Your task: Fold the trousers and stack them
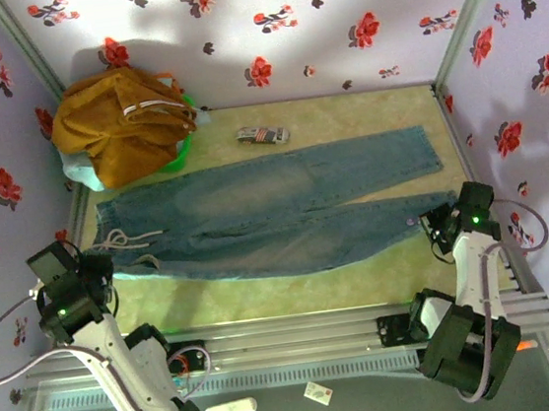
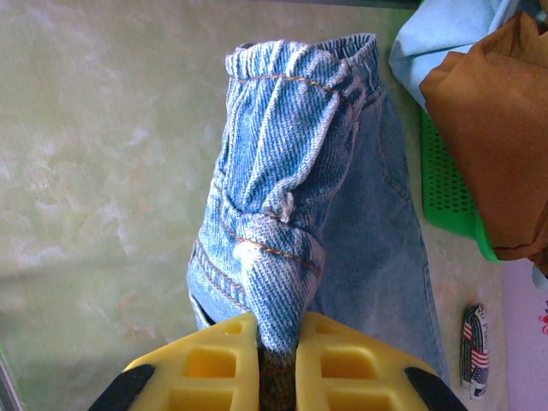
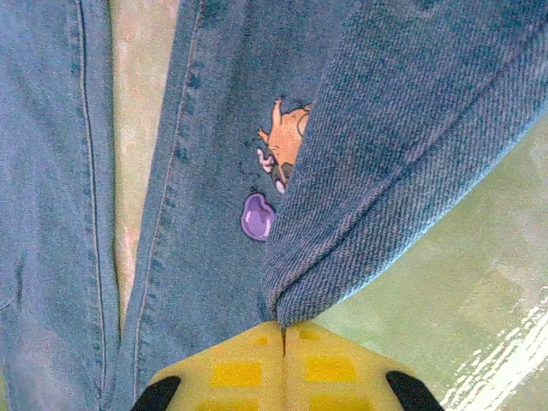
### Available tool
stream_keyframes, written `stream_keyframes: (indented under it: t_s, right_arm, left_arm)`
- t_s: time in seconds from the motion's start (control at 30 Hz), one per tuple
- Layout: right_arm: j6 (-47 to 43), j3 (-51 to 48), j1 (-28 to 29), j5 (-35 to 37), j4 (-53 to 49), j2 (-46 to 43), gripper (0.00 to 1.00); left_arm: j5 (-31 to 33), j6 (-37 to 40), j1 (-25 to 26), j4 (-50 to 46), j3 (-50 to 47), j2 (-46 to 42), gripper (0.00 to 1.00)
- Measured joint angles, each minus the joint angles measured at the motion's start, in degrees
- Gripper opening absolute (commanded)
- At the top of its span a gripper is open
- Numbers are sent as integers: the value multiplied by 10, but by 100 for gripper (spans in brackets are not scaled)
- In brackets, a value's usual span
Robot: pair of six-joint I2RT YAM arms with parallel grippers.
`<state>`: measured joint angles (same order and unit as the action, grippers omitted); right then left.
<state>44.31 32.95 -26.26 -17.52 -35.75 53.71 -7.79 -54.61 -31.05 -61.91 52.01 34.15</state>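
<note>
Floral purple walls [image 1: 333,20] boxed in the pale green tabletop [image 1: 364,116]. The trousers [image 1: 276,215] lay stretched across the middle of the overhead frame, waist at the left and leg ends at the right. My left gripper [image 2: 276,330], at the bottom centre of its wrist view, was clamped on a bunched fold near the waist. My right gripper [image 3: 284,330] was pinched shut on a lifted leg fold, just below a small cartoon print [image 3: 278,180].
</note>
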Motion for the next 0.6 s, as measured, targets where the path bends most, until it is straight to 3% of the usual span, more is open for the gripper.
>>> stream_keyframes:
  t_s: [0.6]
  right_arm:
    - [11,54,5,-28,24,41,0]
  left_arm:
    - [-25,0,0,59,9,63,0]
